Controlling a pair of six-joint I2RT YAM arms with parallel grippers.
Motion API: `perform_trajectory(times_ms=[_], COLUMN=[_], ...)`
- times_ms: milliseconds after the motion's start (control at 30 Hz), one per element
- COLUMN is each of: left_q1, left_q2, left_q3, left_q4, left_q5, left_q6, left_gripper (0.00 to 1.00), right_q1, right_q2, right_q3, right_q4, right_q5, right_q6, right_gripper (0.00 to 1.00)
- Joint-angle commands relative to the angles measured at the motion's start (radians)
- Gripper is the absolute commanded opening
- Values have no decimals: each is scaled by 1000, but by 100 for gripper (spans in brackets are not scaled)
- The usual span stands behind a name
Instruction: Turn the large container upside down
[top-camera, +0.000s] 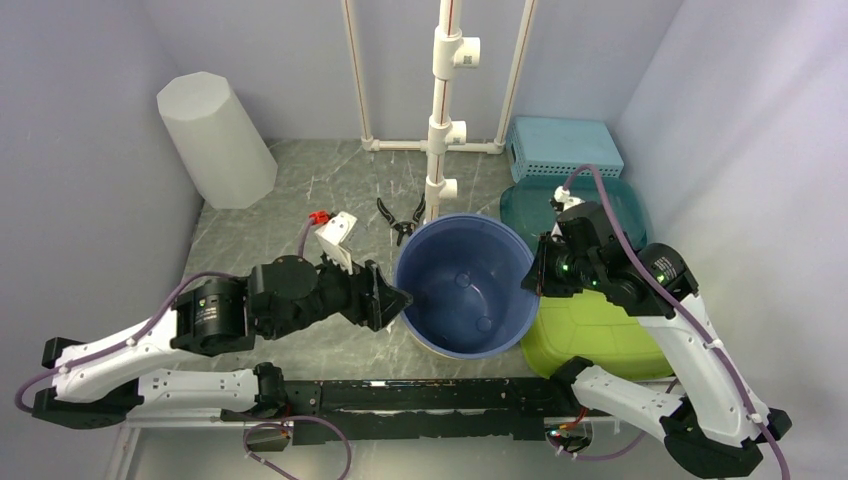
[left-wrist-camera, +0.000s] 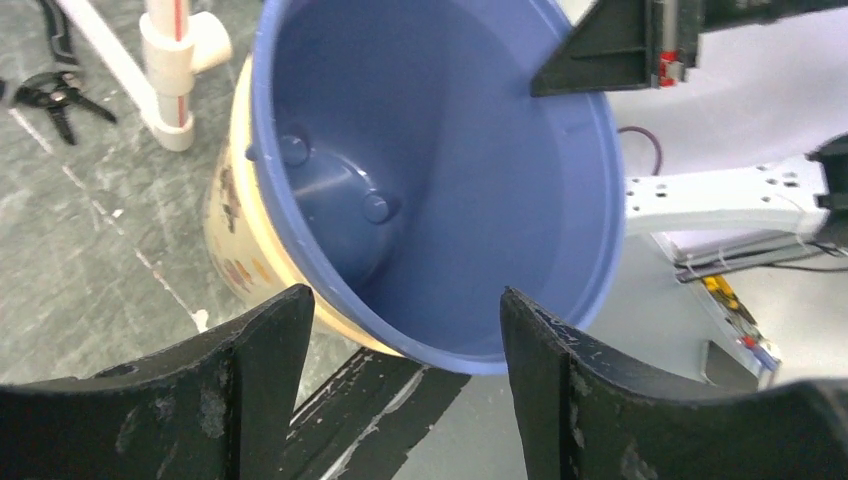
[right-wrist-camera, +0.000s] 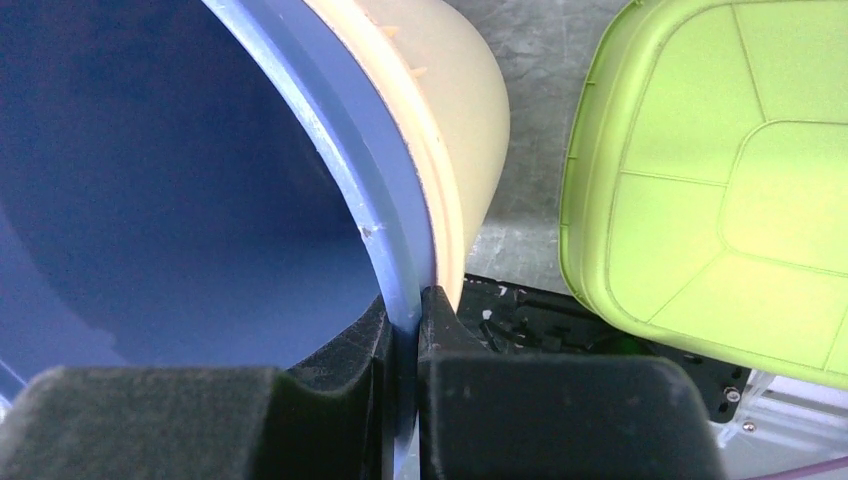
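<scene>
The large container (top-camera: 465, 285) is a wide tub, blue inside and cream outside, standing mouth up mid-table and tilted a little. My right gripper (top-camera: 535, 280) is shut on its right rim; the right wrist view shows the blue wall (right-wrist-camera: 180, 180) pinched between the black fingers, gripper (right-wrist-camera: 405, 300). At the tub's left rim my left gripper (top-camera: 400, 300) is open. In the left wrist view the tub (left-wrist-camera: 430, 180) fills the frame, its near rim showing in the wide gap of the gripper (left-wrist-camera: 405, 300), touching neither finger.
A lime green lid (top-camera: 590, 335) lies right of the tub under the right arm. Behind it are a dark teal lid (top-camera: 620, 205) and a light blue basket (top-camera: 563, 148). Black pliers (top-camera: 400, 218), a white pipe stand (top-camera: 445, 100) and a white faceted cylinder (top-camera: 215, 140) stand farther back.
</scene>
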Motion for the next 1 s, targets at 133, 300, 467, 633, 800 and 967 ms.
perform_trajectory(times_ms=[133, 300, 467, 633, 800, 967], left_q1=[3, 28, 83, 110, 124, 124], left_q2=[156, 278, 281, 262, 289, 273], left_q3=[140, 222, 191, 139, 137, 98], left_q4=[-122, -181, -156, -125, -140, -64], left_q5=[-191, -165, -71, 9, 60, 69], left_q6=[-58, -55, -60, -65, -51, -46], left_gripper=[78, 59, 51, 43, 24, 3], right_q1=[4, 4, 4, 4, 4, 4], right_q2=[-21, -17, -20, -35, -48, -61], right_q3=[36, 38, 34, 8, -32, -56], right_q4=[174, 178, 217, 275, 315, 351], right_q5=[-148, -157, -201, -265, -290, -330], right_q6=[-10, -11, -4, 19, 45, 60], right_gripper=[0, 0, 0, 0, 5, 13])
